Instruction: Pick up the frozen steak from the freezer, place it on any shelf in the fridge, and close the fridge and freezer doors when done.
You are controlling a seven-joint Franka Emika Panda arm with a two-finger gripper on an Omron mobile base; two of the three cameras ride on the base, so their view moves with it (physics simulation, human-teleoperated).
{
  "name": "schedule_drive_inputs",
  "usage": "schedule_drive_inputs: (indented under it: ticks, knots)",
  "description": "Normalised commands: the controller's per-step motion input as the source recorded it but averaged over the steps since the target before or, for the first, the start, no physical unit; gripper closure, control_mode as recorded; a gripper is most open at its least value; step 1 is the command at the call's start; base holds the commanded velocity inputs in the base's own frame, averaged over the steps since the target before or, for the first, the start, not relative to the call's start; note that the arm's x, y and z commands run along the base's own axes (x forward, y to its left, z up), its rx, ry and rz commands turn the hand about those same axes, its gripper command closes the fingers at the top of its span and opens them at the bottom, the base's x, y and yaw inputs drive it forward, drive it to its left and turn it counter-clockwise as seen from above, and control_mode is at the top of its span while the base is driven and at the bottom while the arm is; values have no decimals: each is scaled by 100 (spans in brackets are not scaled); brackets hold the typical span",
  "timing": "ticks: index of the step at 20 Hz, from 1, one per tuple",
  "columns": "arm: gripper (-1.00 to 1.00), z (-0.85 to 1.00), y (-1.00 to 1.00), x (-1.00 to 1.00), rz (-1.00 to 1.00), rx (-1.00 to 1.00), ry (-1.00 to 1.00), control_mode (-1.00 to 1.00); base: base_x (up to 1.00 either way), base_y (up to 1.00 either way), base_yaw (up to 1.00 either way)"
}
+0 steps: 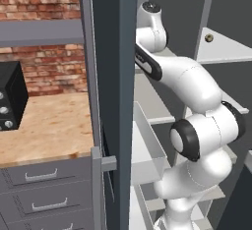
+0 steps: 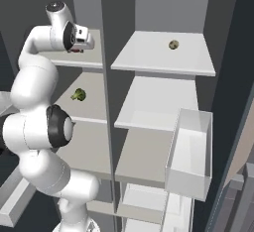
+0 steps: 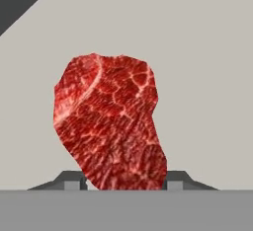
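My end effector (image 2: 75, 49) reaches into the freezer (image 2: 84, 107), the compartment at 9 o'clock of the divider in the right base view, at its upper board. The frozen steak (image 3: 109, 126) lies on that board, its near end between my fingertips (image 3: 73, 179) in the hand view. One board below, toward 6 o'clock, sits a small item (image 2: 78, 95). At 3 o'clock of the divider is the fridge (image 2: 163, 102); on its top shelf (image 2: 149, 57) rests a small ball (image 2: 173, 44). A door bin (image 2: 191, 156) hangs at 4 o'clock. In the left base view the table (image 1: 49, 123) lies at 9 o'clock of the door (image 1: 115, 101).
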Motion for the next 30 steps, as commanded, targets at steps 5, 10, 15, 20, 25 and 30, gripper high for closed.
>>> schedule_drive_inputs:
  ticks: [5, 10, 15, 20, 25, 30]
  knots:
    - [100, -23, 0, 0, 0, 0, -12, -100, 0, 0, 0]
    - [100, -4, 0, -34, 0, 0, -13, -100, 0, 0, 0]
    - [100, 12, 0, -90, 0, 0, -27, -100, 0, 0, 0]
    - [100, 53, -2, -100, 0, 1, -22, -100, 0, 0, 0]
    - [100, 58, -17, -100, 0, 10, -8, -100, 0, 0, 0]
    - [100, 51, -24, -100, 0, 15, 0, -100, 0, 0, 0]
